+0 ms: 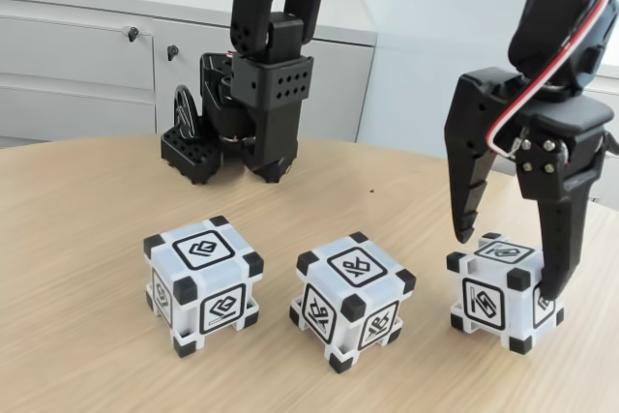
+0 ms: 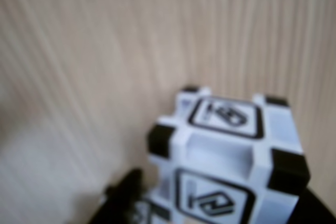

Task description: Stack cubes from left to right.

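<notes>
Three white cubes with black corners stand in a row on the wooden table in the fixed view: left cube (image 1: 203,284), middle cube (image 1: 352,299), right cube (image 1: 505,289). My black gripper (image 1: 507,268) hangs open over the right cube, straddling it. One finger sits just left of and behind the cube, and the other reaches down its right side. In the wrist view the same cube (image 2: 226,156) appears close up and blurred, with dark fingertips (image 2: 123,198) at the bottom edge on either side of it.
A black arm base and upright link (image 1: 253,113) stand at the back of the table, behind the left and middle cubes. White cabinets (image 1: 87,55) run behind the table's curved far edge. Bare wood (image 1: 97,200) lies left of the cubes.
</notes>
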